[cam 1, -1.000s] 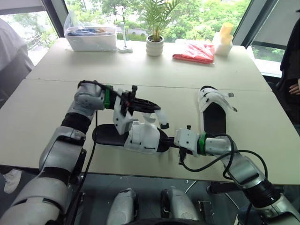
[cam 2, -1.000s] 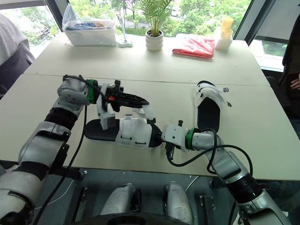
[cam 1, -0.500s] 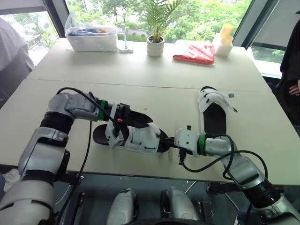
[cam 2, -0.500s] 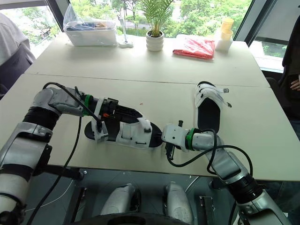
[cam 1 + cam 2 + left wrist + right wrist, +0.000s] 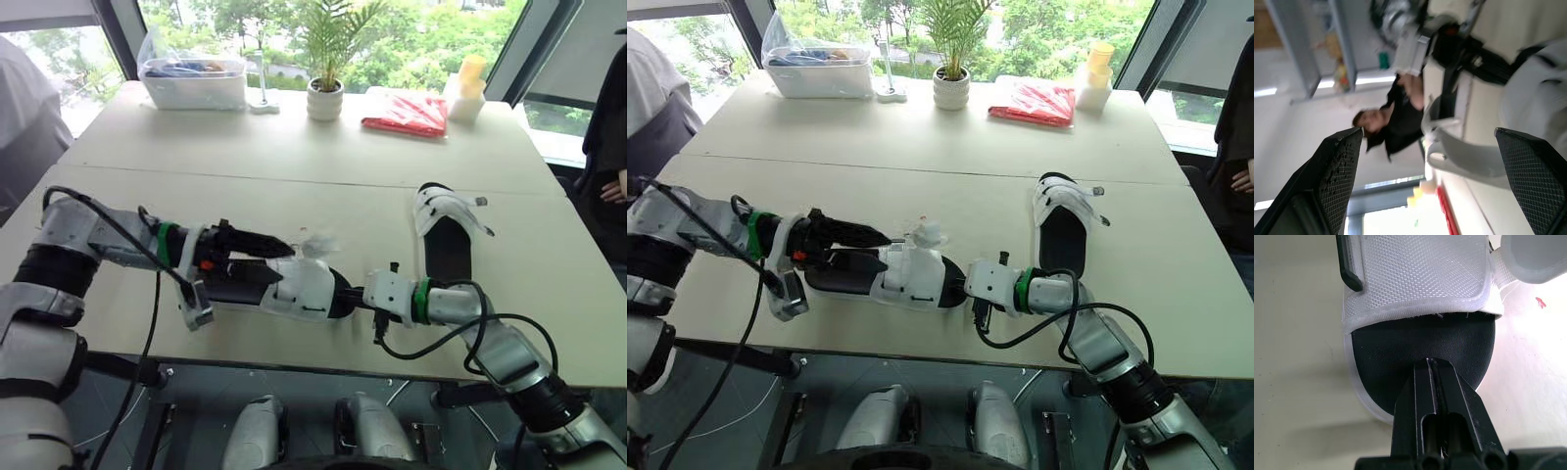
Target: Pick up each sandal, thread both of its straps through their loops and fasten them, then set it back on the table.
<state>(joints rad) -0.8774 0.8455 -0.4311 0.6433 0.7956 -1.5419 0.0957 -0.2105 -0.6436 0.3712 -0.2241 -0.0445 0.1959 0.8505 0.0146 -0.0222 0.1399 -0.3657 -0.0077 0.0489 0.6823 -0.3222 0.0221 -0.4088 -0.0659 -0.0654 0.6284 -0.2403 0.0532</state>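
Observation:
The near sandal (image 5: 299,287), black sole with white straps, lies flat near the table's front edge. One white strap end (image 5: 926,233) sticks up loose above it. My left gripper (image 5: 277,264) is raised over the sandal's heel end, open, its fingers (image 5: 1339,176) wide apart with nothing gripped. My right gripper (image 5: 1432,363) is shut, its tips resting on the black toe (image 5: 1400,347) of that sandal. The second sandal (image 5: 446,230) lies further right on the table, straps up, with no gripper near it.
At the table's far side stand a plastic box (image 5: 191,80), a potted plant (image 5: 324,96), a red packet (image 5: 405,111) and stacked cups (image 5: 467,83). A person (image 5: 612,147) is at the right edge, another person (image 5: 24,108) at the left.
My left gripper has opened, let go of the white strap and drawn back to the left. The sandal now lies flat. The right arm has not moved.

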